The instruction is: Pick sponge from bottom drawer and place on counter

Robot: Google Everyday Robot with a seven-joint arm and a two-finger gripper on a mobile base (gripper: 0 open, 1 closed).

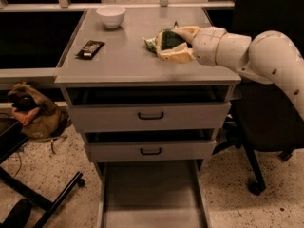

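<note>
My gripper reaches in from the right and is over the right part of the counter. It is shut on the sponge, whose dark green top shows between the cream fingers. The sponge is held low over the counter top, partly in front of the crumpled green snack bag. I cannot tell whether it touches the surface. The bottom drawer is pulled out at the bottom of the view, with a bare grey floor.
A white bowl stands at the counter's back. A black wrapped bar lies at the left. The green foil bag peeks out left of the gripper. A black chair base stands at the right; a brown bag lies at the left.
</note>
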